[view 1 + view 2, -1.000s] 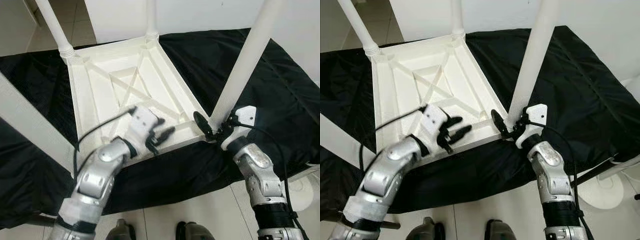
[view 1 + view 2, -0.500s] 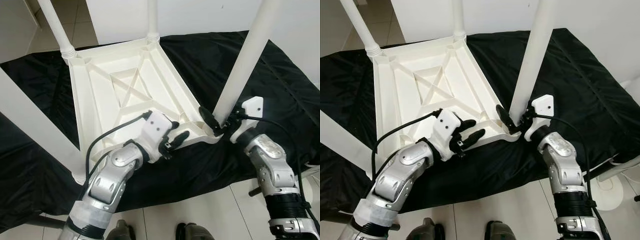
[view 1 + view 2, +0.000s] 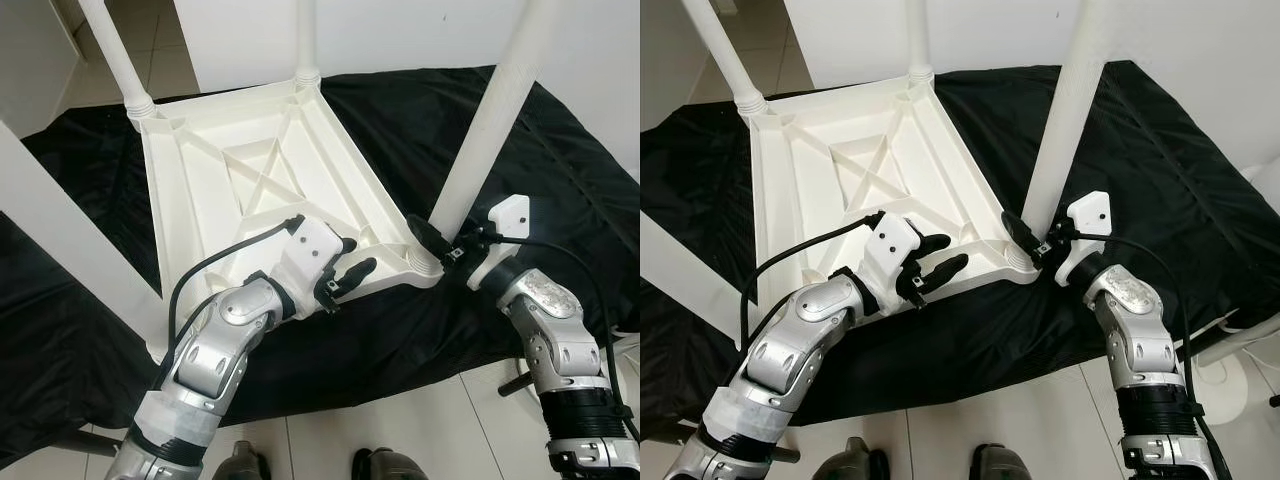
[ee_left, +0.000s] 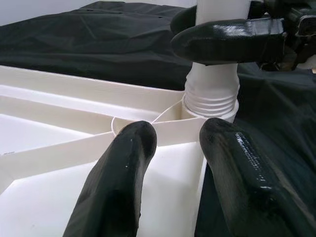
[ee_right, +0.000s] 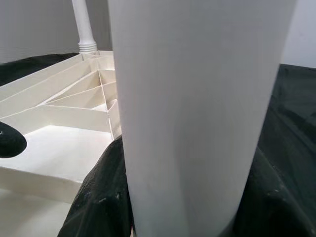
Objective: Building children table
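Your upturned table top point(image 3: 250, 180) lies underside up on the black cloth point(image 3: 560, 170) covering the bench, and the leg point(image 3: 490, 120) that matters stands in the socket point(image 4: 210, 101) at the near right corner, its long axis running up and slightly away from that corner. Your right gripper point(image 3: 440, 245) is the one on it: its jaws are closed around the leg just above the threaded base, one black finger point(image 4: 227, 34) wrapping the front of the shaft, so the leg sits straight between the jaws, not off to a side. Your left gripper point(image 3: 345, 275) hovers over the near rim of the table top, just beside that same corner, jaws apart and holding nothing, fingers pointing toward the socket. The left is steadying nothing; the right is the nearer and only arm placed to turn or press the leg. Judged from this, the coming move depends on keeping the push or twist in line with the leg's axis, straight down into the socket. Three other legs point(image 3: 120, 55) already stand at the other corners.
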Controlling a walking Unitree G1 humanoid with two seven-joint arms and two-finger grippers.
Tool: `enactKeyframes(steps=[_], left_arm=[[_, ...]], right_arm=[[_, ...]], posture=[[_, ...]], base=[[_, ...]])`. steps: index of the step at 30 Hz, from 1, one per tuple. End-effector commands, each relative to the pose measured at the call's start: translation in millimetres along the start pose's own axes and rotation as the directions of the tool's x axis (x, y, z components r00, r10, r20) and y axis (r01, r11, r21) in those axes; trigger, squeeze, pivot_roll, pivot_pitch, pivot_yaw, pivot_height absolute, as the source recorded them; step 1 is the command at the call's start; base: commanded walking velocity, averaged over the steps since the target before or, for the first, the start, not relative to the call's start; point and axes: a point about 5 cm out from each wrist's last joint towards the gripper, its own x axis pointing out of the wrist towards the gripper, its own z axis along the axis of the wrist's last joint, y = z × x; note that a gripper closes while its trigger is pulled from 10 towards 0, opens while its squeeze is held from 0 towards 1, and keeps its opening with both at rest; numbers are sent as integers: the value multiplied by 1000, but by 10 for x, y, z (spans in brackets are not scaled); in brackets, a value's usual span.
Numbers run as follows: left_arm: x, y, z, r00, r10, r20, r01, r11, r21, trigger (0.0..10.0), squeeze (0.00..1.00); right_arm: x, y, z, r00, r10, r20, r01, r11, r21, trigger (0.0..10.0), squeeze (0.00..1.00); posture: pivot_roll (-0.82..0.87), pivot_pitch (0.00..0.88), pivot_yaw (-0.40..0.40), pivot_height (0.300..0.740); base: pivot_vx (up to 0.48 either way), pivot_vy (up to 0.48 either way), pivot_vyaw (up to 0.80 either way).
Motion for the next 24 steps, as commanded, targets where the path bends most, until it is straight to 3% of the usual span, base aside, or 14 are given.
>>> enactKeyframes(steps=[1,2,5,9,10,11,13,16,18,19,21,24], left_arm=[[1,-33,-28,999,-31,-9,32,999,4,10000,0],[-13,-53,-33,999,-30,-12,30,1000,-7,10000,0],[-14,-61,-25,1000,-28,-9,28,999,-16,10000,0],[-3,-1,-34,1000,-8,-17,8,1000,-3,10000,0],[-3,-1,-34,1000,-8,-17,8,1000,-3,10000,0],[1,10,-32,1000,-3,-17,3,1000,1,10000,0],[0,34,-16,1000,7,-10,-7,1000,-2,10000,0],[0,41,-17,1000,14,-9,-14,1000,-5,10000,0],[-29,79,-6,999,46,0,-46,997,-65,10000,0],[-29,79,-6,999,46,0,-46,997,-65,10000,0],[-70,106,-11,997,73,0,-73,994,-82,10000,0],[-97,126,-38,995,99,-9,-99,992,-80,10000,0]], right_arm=[[-23,42,-92,999,-13,-41,13,1000,20,1569,0],[-35,28,-115,996,-61,-57,62,998,16,10000,0],[-43,18,-108,995,-88,-56,89,996,27,10000,0],[-36,4,-119,961,-269,-60,272,961,50,10000,0],[-36,4,-119,961,-269,-60,272,961,50,10000,0],[-40,1,-122,947,-315,-62,319,947,49,10000,0],[-33,56,-98,916,-398,-46,401,907,129,10000,0],[-24,102,-82,901,-432,-42,433,887,159,10000,0],[-6,209,-90,825,-559,-86,564,806,180,10000,0],[-6,209,-90,825,-559,-86,564,806,180,10000,0],[25,334,-112,764,-632,-127,645,748,157,10000,0],[84,478,-102,759,-640,-124,651,744,146,10000,0]], posture=[[-115,79,36,740],[-119,82,46,740],[-119,84,50,740],[-118,86,49,740],[-118,86,49,740],[-117,87,47,740],[-115,87,47,740],[-110,88,43,740],[-111,91,41,740],[-111,91,41,740],[-113,90,36,740],[-114,90,36,740]], base=[[0,0,0],[0,0,0],[0,0,0],[0,0,0],[0,0,0],[0,0,0],[0,0,0],[0,0,0],[0,0,0],[0,0,0],[0,0,0],[0,0,0]])
